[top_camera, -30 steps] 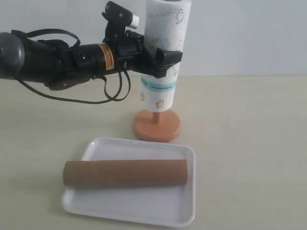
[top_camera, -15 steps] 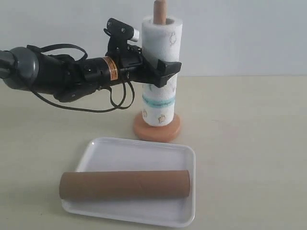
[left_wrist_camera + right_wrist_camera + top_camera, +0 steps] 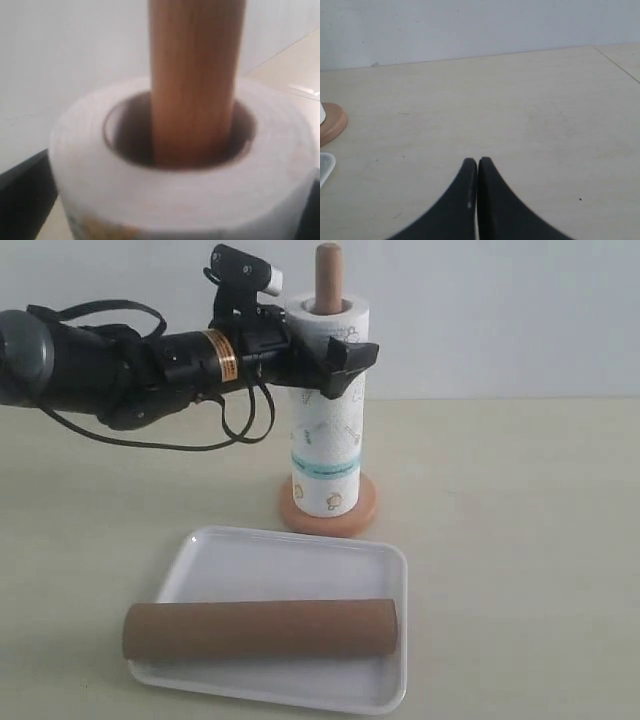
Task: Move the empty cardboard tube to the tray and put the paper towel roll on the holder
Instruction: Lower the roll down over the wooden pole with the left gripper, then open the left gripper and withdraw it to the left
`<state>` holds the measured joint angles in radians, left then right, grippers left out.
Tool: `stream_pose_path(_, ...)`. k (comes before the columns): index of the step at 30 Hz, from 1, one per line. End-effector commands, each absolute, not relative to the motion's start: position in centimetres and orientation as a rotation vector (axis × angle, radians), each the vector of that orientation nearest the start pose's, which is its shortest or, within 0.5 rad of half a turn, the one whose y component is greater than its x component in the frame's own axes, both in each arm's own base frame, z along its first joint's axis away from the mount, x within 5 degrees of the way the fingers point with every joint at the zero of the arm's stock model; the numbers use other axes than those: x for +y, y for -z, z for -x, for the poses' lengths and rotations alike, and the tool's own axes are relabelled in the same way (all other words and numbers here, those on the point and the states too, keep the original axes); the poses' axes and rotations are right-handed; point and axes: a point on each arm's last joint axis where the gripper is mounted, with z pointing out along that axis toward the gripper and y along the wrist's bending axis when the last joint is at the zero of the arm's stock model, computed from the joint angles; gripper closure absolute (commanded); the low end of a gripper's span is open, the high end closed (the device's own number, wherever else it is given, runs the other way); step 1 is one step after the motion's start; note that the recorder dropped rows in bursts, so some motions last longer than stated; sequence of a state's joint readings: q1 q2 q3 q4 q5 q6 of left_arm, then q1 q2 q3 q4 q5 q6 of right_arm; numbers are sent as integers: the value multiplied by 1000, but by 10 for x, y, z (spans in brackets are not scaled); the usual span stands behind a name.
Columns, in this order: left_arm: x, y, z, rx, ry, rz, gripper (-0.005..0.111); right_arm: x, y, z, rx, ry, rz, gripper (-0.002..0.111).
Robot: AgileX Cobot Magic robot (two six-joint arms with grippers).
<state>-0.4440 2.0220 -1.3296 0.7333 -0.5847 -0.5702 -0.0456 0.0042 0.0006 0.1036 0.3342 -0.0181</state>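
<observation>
The paper towel roll [image 3: 327, 430] stands upright on the holder, threaded over the pole [image 3: 328, 275] and resting on the round base [image 3: 330, 518]. My left gripper [image 3: 332, 350] straddles the roll's upper part, open, one dark finger [image 3: 350, 355] in front of the paper. The left wrist view looks down on the roll's top [image 3: 175, 200] with the pole [image 3: 195, 75] rising through the core. The brown cardboard tube [image 3: 260, 630] lies lengthwise in the white tray [image 3: 290, 560]. My right gripper [image 3: 477, 162] is shut and holds nothing, over bare table; it is outside the exterior view.
The tray sits near the table's front edge, just in front of the holder. The right wrist view catches the holder's base [image 3: 330, 122] and a tray corner [image 3: 324, 167] at one edge. A pale wall stands behind the table.
The roll slid down the pole and now rests on the base, with more pole above it. The left gripper let go and rose toward the roll's top. The tube rolled a little toward the tray's front edge; the tray has not moved.
</observation>
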Motion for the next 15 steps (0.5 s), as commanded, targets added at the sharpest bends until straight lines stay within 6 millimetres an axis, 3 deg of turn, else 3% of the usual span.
stream_pose_path(1,-223,-254,-394,1572,565,-683,9,0,-184,-54,1804,-43,-87,108)
stream_pose_path(15,-216,-326,-368,1384,671,-622,9,0,-184,-54,1804,-43,-87,108)
